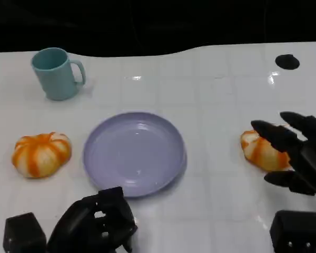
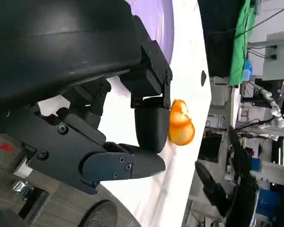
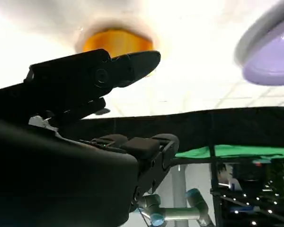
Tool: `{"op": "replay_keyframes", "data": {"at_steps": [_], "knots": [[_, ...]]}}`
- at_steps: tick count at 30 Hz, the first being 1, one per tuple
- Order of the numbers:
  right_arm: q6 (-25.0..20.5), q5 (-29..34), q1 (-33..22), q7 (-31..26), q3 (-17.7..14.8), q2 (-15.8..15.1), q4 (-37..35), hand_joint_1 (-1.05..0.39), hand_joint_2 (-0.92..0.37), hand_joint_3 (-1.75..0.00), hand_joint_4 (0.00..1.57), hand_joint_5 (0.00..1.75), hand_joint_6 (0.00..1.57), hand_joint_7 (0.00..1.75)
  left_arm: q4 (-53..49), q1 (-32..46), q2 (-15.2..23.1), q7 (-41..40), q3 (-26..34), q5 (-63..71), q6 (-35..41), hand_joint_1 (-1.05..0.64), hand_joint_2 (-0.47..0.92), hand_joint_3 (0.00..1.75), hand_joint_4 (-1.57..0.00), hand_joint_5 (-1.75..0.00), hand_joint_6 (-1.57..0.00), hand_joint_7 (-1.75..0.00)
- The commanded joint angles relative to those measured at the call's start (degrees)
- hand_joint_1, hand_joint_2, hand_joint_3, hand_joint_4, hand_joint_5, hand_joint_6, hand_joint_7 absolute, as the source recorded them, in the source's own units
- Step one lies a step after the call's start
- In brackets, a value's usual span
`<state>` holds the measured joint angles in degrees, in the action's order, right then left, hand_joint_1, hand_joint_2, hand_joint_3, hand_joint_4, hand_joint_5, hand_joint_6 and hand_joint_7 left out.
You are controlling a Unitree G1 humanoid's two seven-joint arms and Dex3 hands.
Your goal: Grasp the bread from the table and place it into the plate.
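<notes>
Head view: white table [image 1: 210, 105], lavender plate [image 1: 134, 153] at centre, bare. Striped orange bread [image 1: 260, 151] lay to right of plate, apart from it, on table surface. Right hand [image 1: 295, 155] hovered at bread's right side, fingers spread and extended over its near-right edge, nothing held; contact with bread could not be told. Second orange striped bun [image 1: 41, 153] sat left of plate, untouched. Teal mug [image 1: 55, 74] stood upright at far left, handle to the right. Small black disc [image 1: 287, 61] seen at far right edge of table. Left hand [image 1: 95, 221] rested low at near edge, just near of plate rim, fingers curled in, clenched on nothing. Left wrist view: curled fingers [image 2: 149, 125] in front, bread [image 2: 181, 123] visible beyond them. Right wrist view: released fingers [image 3: 128, 66] stretched out before bread [image 3: 116, 41], plate rim [image 3: 270, 52] off to one side.
</notes>
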<state>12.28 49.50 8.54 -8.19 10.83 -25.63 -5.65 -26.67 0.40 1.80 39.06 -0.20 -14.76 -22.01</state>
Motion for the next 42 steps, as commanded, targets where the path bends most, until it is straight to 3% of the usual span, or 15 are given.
{"op": "replay_keyframes", "data": {"at_steps": [1,14,27,36,39,42], "knots": [[-4.5,2.8,2.8,3.0,1.9,-0.9,0.6,-0.59,-0.9,0.0,0.03,0.21,0.25,0.01,0.6,0.1,0.7,-0.6,0.1,0.2,0.2,-0.54,0.7,0.56,-0.8,-1.75,-0.79,-1.38],[-10.8,4.5,12.5,6.2,8.4,1.3,-9.1,-0.52,-0.83,0.0,0.07,0.27,0.3,0.01,0.4,0.1,0.3,-0.5,0.3,0.2,-0.3,-0.54,0.69,0.59,-0.81,-1.75,-0.78,-1.39],[-12.4,4.4,18.6,7.7,13.5,1.9,-20.6,-0.56,-0.82,0.0,0.13,0.24,0.34,0.01,0.8,0.4,0.2,-0.4,0.3,0.2,-0.3,-0.54,0.68,0.61,-0.81,-1.75,-0.79,-1.38],[-13.7,2.8,20.6,9.4,15.1,2.4,-26.1,-0.52,-0.85,-0.01,0.21,0.12,0.38,0.01,1.6,1.0,0.3,-0.7,0.1,0.5,0.0,-0.52,0.68,0.61,-0.81,-1.75,-0.78,-1.38],[-13.6,2.5,21.0,8.8,15.6,2.4,-27.3,-0.49,-0.85,-0.01,0.27,0.12,0.42,0.02,2.0,1.1,0.3,-0.7,0.1,0.3,0.3,-0.52,0.67,0.61,-0.8,-1.75,-0.78,-1.38],[-13.1,0.8,21.4,8.4,15.1,3.1,-29.3,-0.42,-0.88,0.0,0.56,0.11,0.61,0.04,1.9,1.1,0.3,-0.5,0.2,0.2,0.1,-0.51,0.67,0.62,-0.8,-1.75,-0.78,-1.38]]}}
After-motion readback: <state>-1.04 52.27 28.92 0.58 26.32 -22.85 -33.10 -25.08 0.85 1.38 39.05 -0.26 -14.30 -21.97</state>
